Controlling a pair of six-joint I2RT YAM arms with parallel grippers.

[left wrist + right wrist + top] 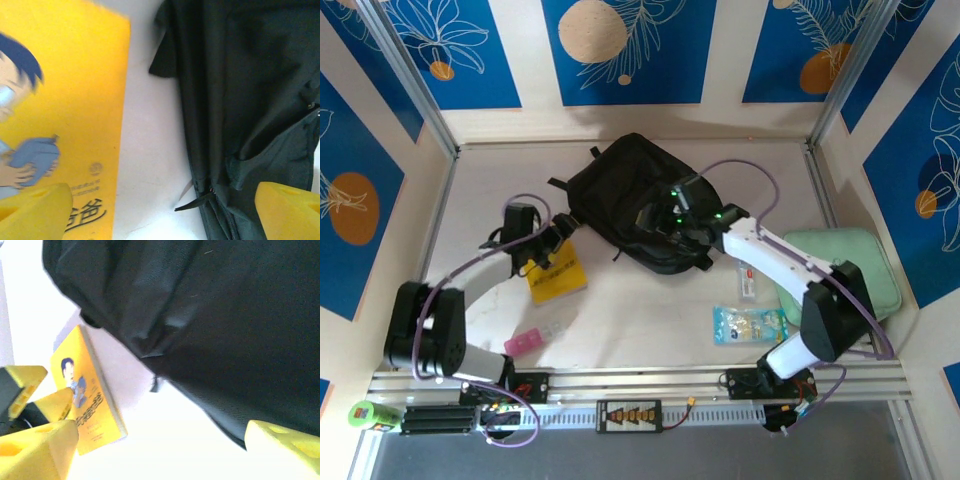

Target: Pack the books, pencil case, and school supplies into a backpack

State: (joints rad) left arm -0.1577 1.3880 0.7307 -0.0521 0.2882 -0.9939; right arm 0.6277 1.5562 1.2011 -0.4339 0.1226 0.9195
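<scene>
The black backpack (pixel 625 195) lies at the middle back of the table. A yellow book (pixel 558 272) with a cartoon figure lies flat just left of it. My left gripper (pixel 565 233) hovers open over the gap between the book (pixel 75 100) and the backpack's side (pixel 250 100), where a zip pull (pixel 197 202) sticks out; nothing is between its fingers (pixel 35 212). My right gripper (pixel 648 220) is open low over the backpack's front (pixel 200 315), holding nothing, with the book (pixel 87 400) off to its left. A mint-green pencil case (pixel 845 265) lies at the right.
A clear packet of small supplies (pixel 748 323) and a small white item (pixel 747 280) lie near the right arm. A pink item (pixel 525 343) sits by the left arm's base. Backpack straps (pixel 560 185) trail to the left. Walls close in the back and sides.
</scene>
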